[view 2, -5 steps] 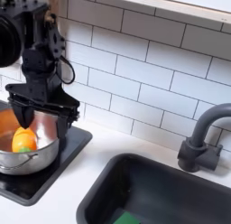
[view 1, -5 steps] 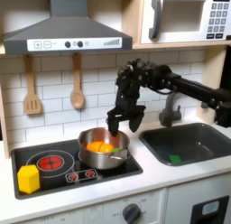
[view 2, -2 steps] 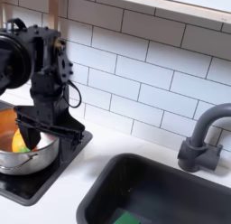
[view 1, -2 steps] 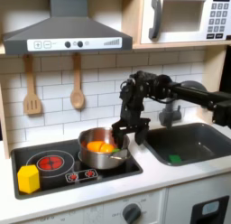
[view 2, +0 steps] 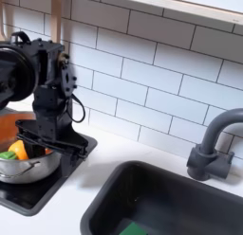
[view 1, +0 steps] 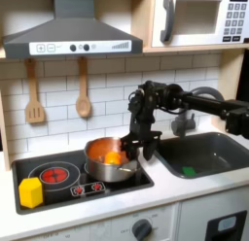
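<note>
Black gripper (view 1: 137, 143) low at the round silver pot's (view 1: 109, 159) three o'clock rim, orange food (view 1: 113, 157) toward nine o'clock, fingers seemingly apart.

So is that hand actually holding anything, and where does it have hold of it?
It seems to grip the metal pot by the rim on the first exterior view's right; the hand sits there, but its fingers are too blurred to be sure.
</note>
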You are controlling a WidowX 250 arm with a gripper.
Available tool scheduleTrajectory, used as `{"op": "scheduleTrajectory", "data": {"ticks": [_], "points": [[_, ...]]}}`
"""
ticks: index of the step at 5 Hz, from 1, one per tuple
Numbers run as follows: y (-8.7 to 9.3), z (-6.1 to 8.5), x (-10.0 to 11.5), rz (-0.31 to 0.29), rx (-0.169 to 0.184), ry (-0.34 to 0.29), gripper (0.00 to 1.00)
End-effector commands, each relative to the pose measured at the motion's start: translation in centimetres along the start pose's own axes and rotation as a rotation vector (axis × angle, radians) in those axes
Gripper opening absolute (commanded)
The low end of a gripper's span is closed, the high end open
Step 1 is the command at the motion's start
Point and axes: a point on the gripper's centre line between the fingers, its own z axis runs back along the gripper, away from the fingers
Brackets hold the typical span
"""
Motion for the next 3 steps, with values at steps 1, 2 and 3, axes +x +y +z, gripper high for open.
{"op": "scheduleTrajectory", "data": {"ticks": [1,2,3], "points": [[-0.9,-0.1,0.1,-0.013,-0.029,0.001,0.00],[-1.6,-0.1,0.1,-0.027,-0.044,-0.003,0.00],[-2.3,-0.1,0.2,-0.053,-0.054,0.000,0.00]]}}
